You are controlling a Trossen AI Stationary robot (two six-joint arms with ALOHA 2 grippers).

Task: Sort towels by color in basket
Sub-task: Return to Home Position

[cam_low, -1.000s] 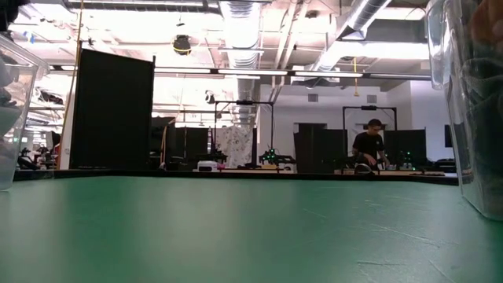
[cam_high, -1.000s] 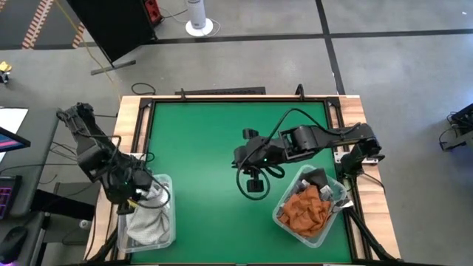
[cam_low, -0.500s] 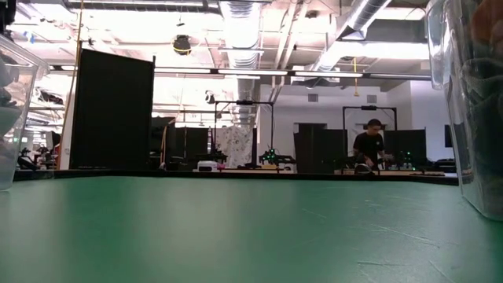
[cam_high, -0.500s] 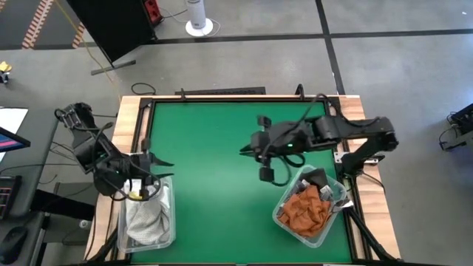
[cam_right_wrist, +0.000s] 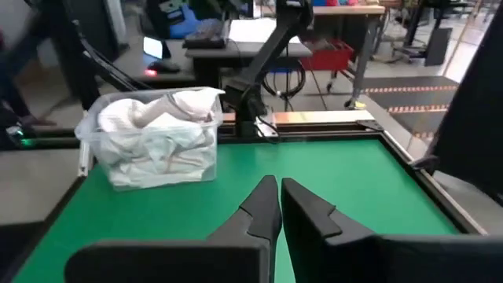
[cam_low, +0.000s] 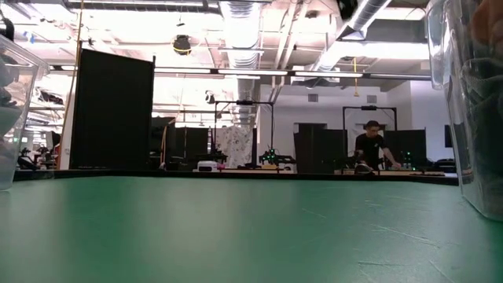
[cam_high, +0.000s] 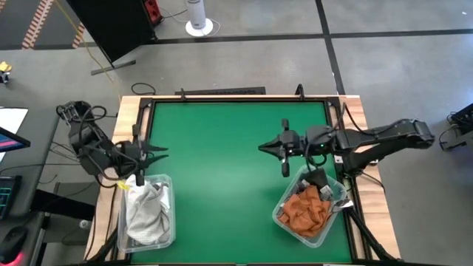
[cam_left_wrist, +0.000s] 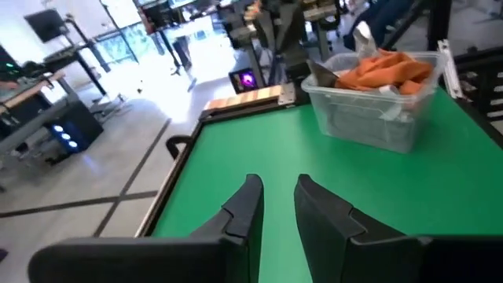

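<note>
Now all towels lie in two bins, and both grippers are empty.
Nearest, the left bin (cam_high: pixel 172 214) holds pale towels (cam_high: pixel 144 210); the right bin (cam_high: pixel 279 216) holds orange towels (cam_high: pixel 304 209), with a dark grey towel (cam_high: pixel 316 179) at its far end. Beyond them, over the table (cam_high: pixel 222 185), the left gripper (cam_high: pixel 164 152) is slightly ajar and the right gripper (cam_high: pixel 261 148) nearly closed. Far behind stands a person (cam_low: pixel 368 149).

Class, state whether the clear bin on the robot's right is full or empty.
Full: rust orange towels heap above the clear bin's rim.
</note>
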